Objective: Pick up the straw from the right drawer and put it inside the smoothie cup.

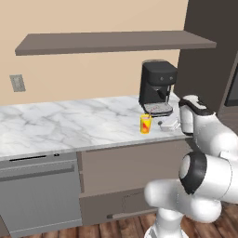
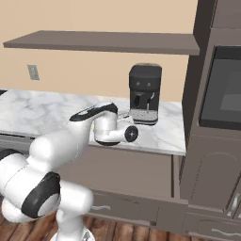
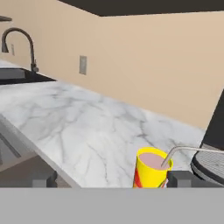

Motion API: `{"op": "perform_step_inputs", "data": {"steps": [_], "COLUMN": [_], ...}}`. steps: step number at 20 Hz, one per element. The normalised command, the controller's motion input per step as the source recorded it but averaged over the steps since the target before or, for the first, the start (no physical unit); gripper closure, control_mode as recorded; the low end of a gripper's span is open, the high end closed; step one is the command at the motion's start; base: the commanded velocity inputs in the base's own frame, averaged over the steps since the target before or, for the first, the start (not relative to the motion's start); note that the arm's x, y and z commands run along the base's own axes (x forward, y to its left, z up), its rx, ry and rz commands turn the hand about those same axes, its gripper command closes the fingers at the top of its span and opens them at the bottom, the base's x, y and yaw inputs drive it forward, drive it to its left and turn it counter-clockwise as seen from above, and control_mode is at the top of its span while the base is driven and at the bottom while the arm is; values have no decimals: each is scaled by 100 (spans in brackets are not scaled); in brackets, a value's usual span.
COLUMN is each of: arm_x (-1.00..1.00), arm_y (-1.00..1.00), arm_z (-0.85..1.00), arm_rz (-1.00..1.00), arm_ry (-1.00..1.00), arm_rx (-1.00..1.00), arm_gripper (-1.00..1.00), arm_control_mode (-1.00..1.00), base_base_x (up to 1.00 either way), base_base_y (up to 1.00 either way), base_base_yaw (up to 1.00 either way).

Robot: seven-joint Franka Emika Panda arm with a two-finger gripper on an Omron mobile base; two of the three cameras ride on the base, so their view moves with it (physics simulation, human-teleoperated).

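The hand view looks along a smooth white counter (image 3: 87, 131) veined in grey like marble, with one small tapered yellow cup (image 3: 150, 168) standing near its front edge. The cup has a red mark on its side and pinkish drink inside. One thin straw (image 3: 183, 150) rises out of that drink and bends sideways at the top; here it looks pale grey. The claw (image 3: 111, 179) is spread wide and holds nothing: its two dark finger tips (image 3: 41, 179) stand far apart at the bottom, one touching the cup in the picture, though contact cannot be told. This view also shows one curved dark tap (image 3: 17, 43) over a dark sink and one grey wall plate.

The left base view shows the cup (image 1: 146, 123) just in front of one boxy black coffee machine (image 1: 157, 88), with the white arm's rounded, glossy hand near them to the right. Below the counter's edge sit the taupe drawer, pulled open, and a silver-grey dishwasher front (image 1: 39, 195). One long flat brown shelf (image 1: 116, 41) hangs above.

The right base view has the arm across the cup's place and adds a tall dark cabinet with an oven (image 2: 221, 89).
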Motion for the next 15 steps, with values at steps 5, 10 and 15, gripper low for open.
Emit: {"op": "perform_step_inputs", "data": {"steps": [5,10,15], "arm_x": [-86,-80,-64], "arm_y": [41,57,51], "arm_z": [48,76,98], "arm_rz": [-14,-13,-13], "arm_ry": [3,0,9], "arm_rx": [-13,-14,-14], "arm_gripper": [-100,-100,-100], "arm_control_mode": [-100,-100,-100], "base_base_x": [0,0,0], "base_base_y": [0,0,0], "base_base_yaw": [0,0,0]}}
